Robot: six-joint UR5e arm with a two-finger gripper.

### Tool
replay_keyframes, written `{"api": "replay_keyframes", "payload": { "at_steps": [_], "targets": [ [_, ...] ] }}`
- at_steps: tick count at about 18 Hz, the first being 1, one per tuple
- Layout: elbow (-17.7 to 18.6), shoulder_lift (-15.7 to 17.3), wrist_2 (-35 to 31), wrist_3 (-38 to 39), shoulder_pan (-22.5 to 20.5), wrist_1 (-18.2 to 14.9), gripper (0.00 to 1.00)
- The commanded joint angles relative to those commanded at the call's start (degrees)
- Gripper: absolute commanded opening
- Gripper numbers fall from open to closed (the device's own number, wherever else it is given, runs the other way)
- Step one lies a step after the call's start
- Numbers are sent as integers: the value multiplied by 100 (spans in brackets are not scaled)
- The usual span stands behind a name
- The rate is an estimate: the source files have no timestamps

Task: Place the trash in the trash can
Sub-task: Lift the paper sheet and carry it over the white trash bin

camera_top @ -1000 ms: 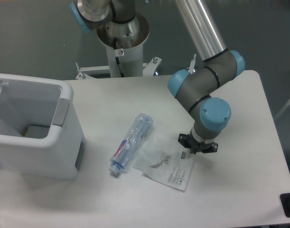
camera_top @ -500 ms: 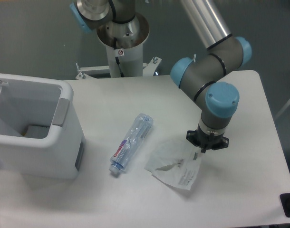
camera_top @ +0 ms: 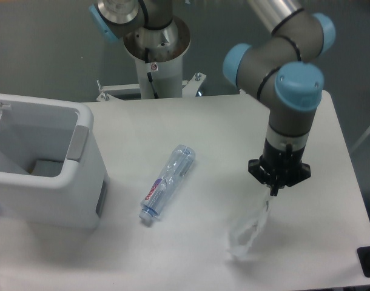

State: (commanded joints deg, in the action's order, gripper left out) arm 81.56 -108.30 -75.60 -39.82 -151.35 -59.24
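The table point(camera_top: 191, 260) carries the white trash can point(camera_top: 42, 163) at its left side. The crushed bottle point(camera_top: 167, 182) lies flat near the middle. On the right, the tool point(camera_top: 272, 190) grips the wrapper point(camera_top: 248, 230), which hangs down from it.

The end effector point(camera_top: 274, 190) pinches the top of the clear plastic wrapper point(camera_top: 248, 230), which hangs crumpled below it over the right of the tabletop point(camera_top: 191, 254). The crushed bottle point(camera_top: 167, 182) lies mid-table, blue cap nearest. The white trash can point(camera_top: 45, 162) stands far left.
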Motion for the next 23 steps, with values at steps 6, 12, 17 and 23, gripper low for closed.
{"api": "replay_keyframes", "payload": {
  "at_steps": [6, 12, 17, 23],
  "targets": [
    [0, 677, 721, 536, 53, 0, 0],
    [79, 1240, 1328, 1186, 290, -9, 0],
    [368, 1872, 1969, 1609, 448, -87, 0],
    [1229, 2813, 2391, 1557, 571, -105, 0]
  ]
}}
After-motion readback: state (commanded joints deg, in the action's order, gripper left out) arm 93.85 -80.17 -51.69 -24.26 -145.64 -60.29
